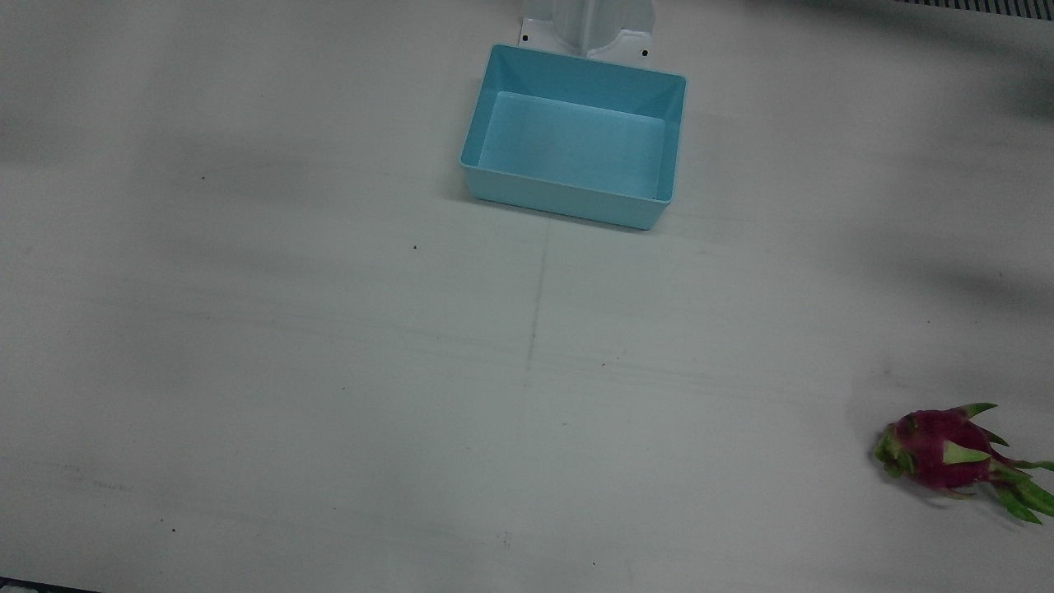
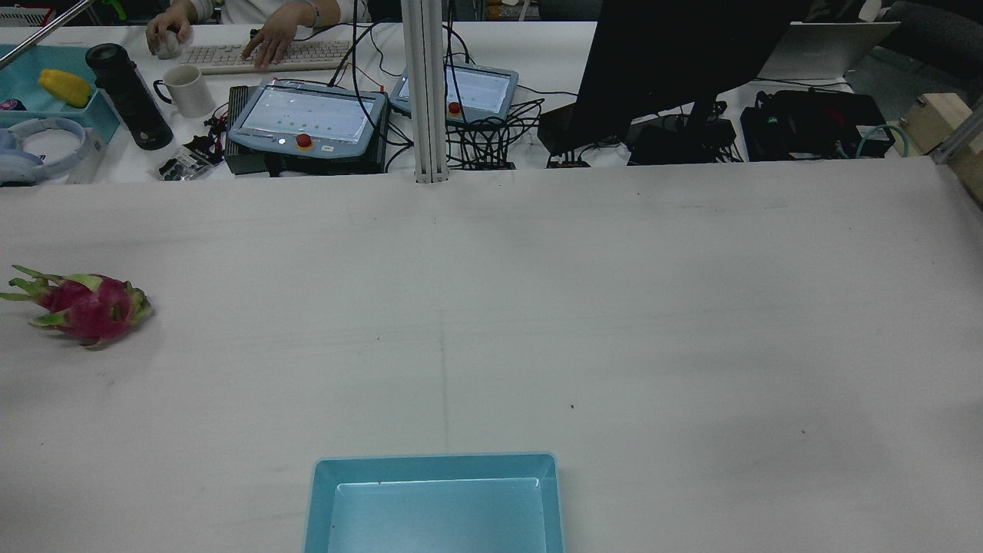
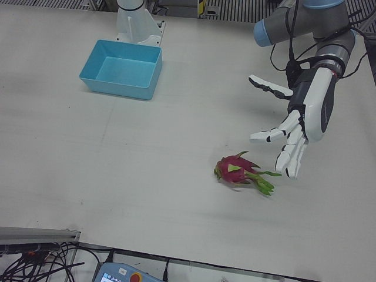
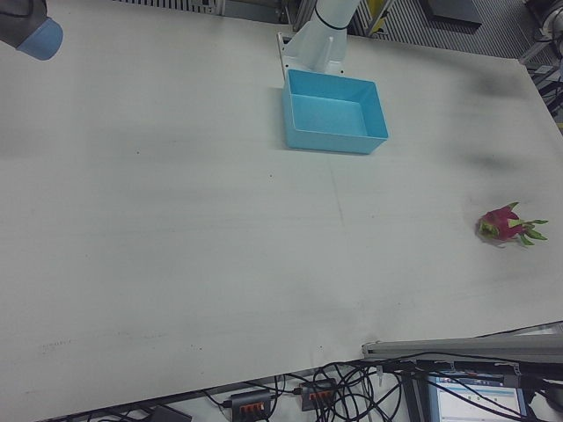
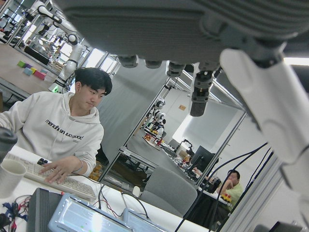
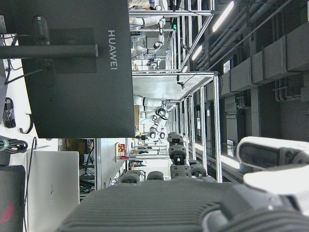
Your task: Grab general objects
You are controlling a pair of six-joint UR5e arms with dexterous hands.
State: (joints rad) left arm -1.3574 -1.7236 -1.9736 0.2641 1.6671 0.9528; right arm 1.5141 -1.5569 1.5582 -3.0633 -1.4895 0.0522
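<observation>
Your left hand (image 3: 299,126) hangs wide open, holding nothing, well above and off to the side of the dragon fruit (image 3: 238,170). Fruit lies on its side on the table (image 3: 147,176), long axis along the table's width, leafy tips toward the left-arm edge. Right hand (image 6: 270,166): wide open, holding nothing.

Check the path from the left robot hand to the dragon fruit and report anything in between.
Nothing visible stands between them. The left robot hand hangs open well above and off to the side of the dragon fruit, which lies alone on the white table. The blue bin sits well away.

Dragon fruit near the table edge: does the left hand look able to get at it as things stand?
Probably yes. The left hand hangs open, fingers spread, well above and off to the side of the dragon fruit, which lies alone on the bare table. Nothing stands between them; the blue bin is far off.
</observation>
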